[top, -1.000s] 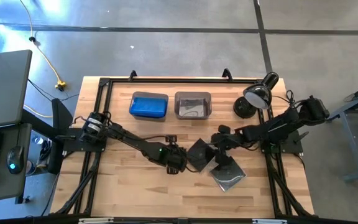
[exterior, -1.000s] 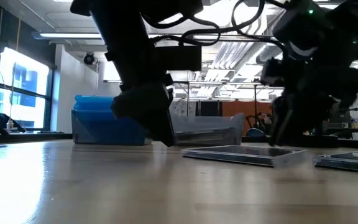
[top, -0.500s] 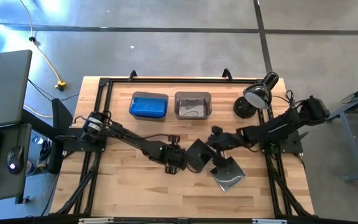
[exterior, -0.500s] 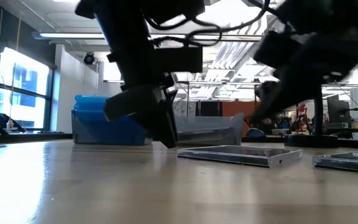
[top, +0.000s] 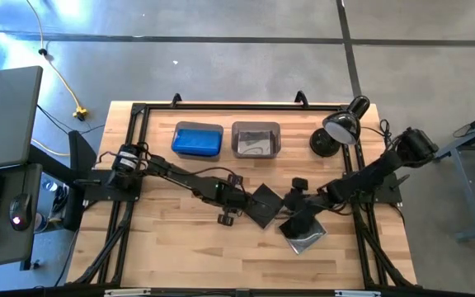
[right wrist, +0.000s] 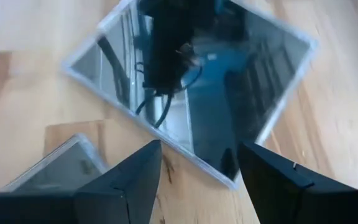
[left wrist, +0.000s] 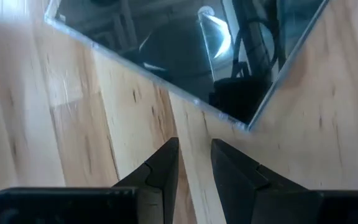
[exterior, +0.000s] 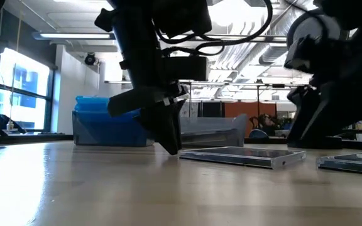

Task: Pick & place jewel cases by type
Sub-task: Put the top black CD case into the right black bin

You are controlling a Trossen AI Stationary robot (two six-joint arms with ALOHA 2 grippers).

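Two dark glossy jewel cases lie flat on the table. One black case (top: 264, 206) (left wrist: 185, 50) (right wrist: 191, 81) sits cornerwise at the table's middle. The second case (top: 305, 233) (exterior: 351, 162) (right wrist: 61, 167) lies to its right, nearer the near edge. My left gripper (top: 239, 201) (left wrist: 193, 146) is low at the black case's left corner, fingers a narrow gap apart and just short of it. My right gripper (top: 293, 205) (right wrist: 197, 158) is open over the gap between the two cases. Blue cases fill the left bin (top: 197, 140).
Two bins stand side by side toward the far edge: the blue-filled one and a grey bin (top: 256, 139) with something glossy inside. A black desk lamp (top: 336, 132) stands at the far right. Bare wood lies along the near edge and the left.
My right gripper has moved from the far side of the black case toward the table's near edge, to between the two cases. My left arm has straightened and its wrist has turned, with the gripper staying low at the black case's left corner.
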